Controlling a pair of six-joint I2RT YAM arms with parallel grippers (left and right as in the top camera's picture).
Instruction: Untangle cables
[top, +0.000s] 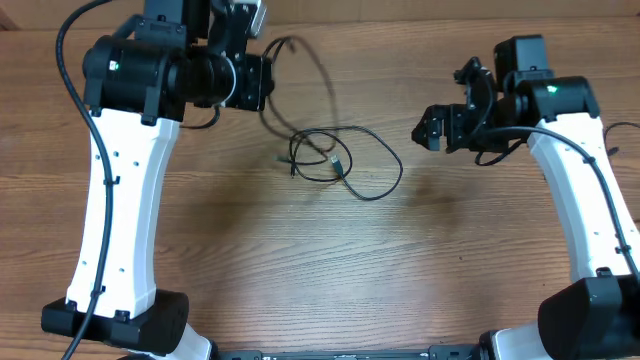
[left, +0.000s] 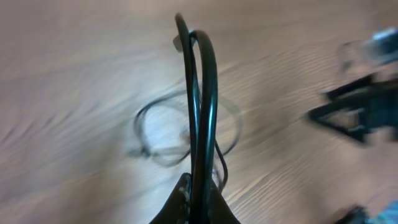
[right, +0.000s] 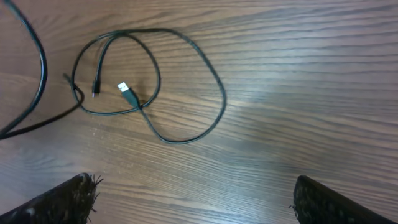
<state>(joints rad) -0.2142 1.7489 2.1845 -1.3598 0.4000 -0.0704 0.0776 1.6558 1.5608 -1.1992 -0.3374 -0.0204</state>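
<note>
The left gripper (top: 262, 58) sits near the far edge of the counter (top: 320, 280), left of centre, and its jaws are clenched on the cables (top: 341, 177). The left wrist view is blurred, yet it shows a doubled strand of black cord rising straight out of the pinched fingertips. From there the held cord hangs in the air, separate from the main tangle, which lies flat about midway between the two arms, nearer the far edge than the near one. The silver plug (right: 126, 92) rests inside the smaller loop, and a larger loop bulges toward the right edge. The right gripper (right: 193, 191) hovers on that side, clear of the cord, jaws spread wide with nothing between them.

The step in hand looks like passing the held cord to the right gripper. To do it well, the left arm should probably move slowly toward the right gripper, so the cord hangs within its reach instead of dragging the bundle on the wood along. The right gripper would do best to come over and grasp the cord hanging from the left gripper, rather than the one on the wood. A quick tug risks cinching the held cord into a knot.
</note>
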